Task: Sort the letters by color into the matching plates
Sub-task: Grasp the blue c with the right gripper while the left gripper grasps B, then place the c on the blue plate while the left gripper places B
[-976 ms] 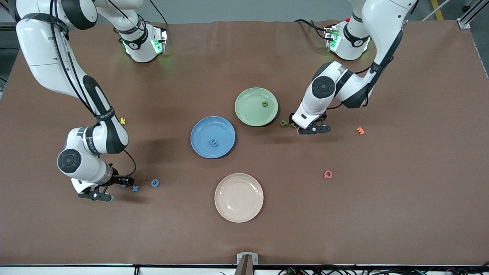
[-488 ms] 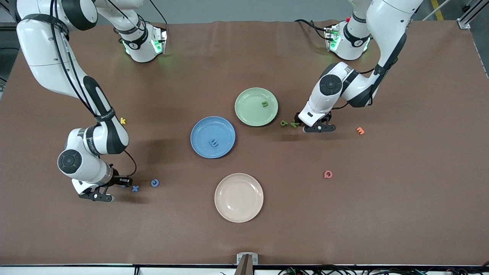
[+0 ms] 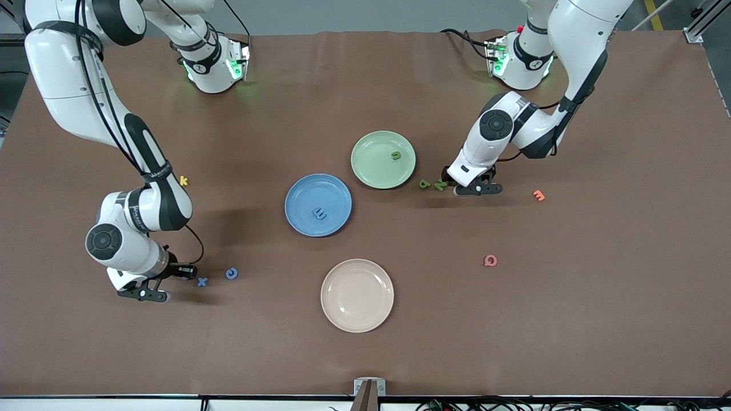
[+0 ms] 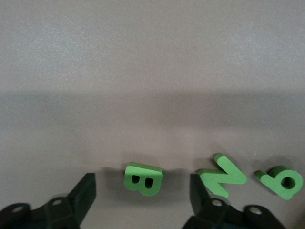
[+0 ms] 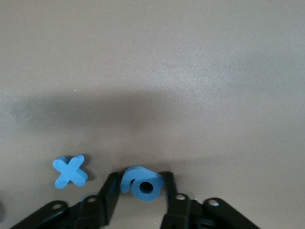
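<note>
Nearest the front camera, the right gripper [image 5: 140, 202] is closing around a chunky blue round-looped toy letter [image 5: 141, 183] on the brown table [image 3: 400, 354] beside a blue X [image 5: 70, 171], while farther off the left gripper [image 4: 143, 198] straddles, jaws apart, a green B [image 4: 142, 179] near the pale green plate [image 3: 374, 168].

High front camera facing both bases; two close, table-level wrist cameras, sharing its green [image 4: 142, 179] and blue letters [image 5: 142, 183].

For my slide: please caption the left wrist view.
Left gripper fingers open around green B, beside N.
</note>
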Motion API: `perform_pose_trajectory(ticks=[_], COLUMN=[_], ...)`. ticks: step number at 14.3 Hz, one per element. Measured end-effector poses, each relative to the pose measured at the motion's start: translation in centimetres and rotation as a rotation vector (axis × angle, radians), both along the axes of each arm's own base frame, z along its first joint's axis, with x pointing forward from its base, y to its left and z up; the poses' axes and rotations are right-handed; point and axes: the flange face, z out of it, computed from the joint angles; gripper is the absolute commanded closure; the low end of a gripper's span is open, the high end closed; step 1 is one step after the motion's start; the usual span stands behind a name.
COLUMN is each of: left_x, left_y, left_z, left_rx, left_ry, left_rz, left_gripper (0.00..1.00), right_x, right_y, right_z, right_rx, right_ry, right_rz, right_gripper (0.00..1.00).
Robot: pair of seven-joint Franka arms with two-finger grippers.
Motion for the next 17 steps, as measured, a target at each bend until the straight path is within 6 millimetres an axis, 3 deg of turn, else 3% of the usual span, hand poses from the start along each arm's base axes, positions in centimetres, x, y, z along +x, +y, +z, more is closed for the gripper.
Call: perform_pose_trajectory(ticks=[1,3,11,13,15,17], left_x=[0.0,0.1,0.2,0.2,0.2,0.3], left_y=[0.2,0.8,0.8,0.8,0.8,0.7], left_z=[-0.1,-0.2,-0.4,-0.4,-0.4,-0.3], left_rx=[0.000,0.001,-0.018,-0.019,-0.019,-0.021], left_ry=[-0.002,-0.007,-0.019,-0.019,-0.019,-0.022], left_rz=[-0.002,-0.003,-0.002,-0.002,-0.002,-0.001], left_gripper=[0.30,0.39,0.77,0.79,0.79,0.79], right_x=[0.1,0.1,0.8,1.0,0.9,0.0], right_y=[0.0,-0.1,-0.3,0.5,3.6,9.9], right_z=[0.0,0.0,1.0,2.0,4.2,7.4], right_rx=[-0.001,-0.001,-0.008,-0.001,0.049,0.109], right_ry=[-0.001,-0.001,0.029,0.068,0.097,0.099], right_rz=[0.002,0.007,0.001,-0.033,-0.114,-0.216], right_gripper=[0.93,0.98,1.00,1.00,1.00,1.00])
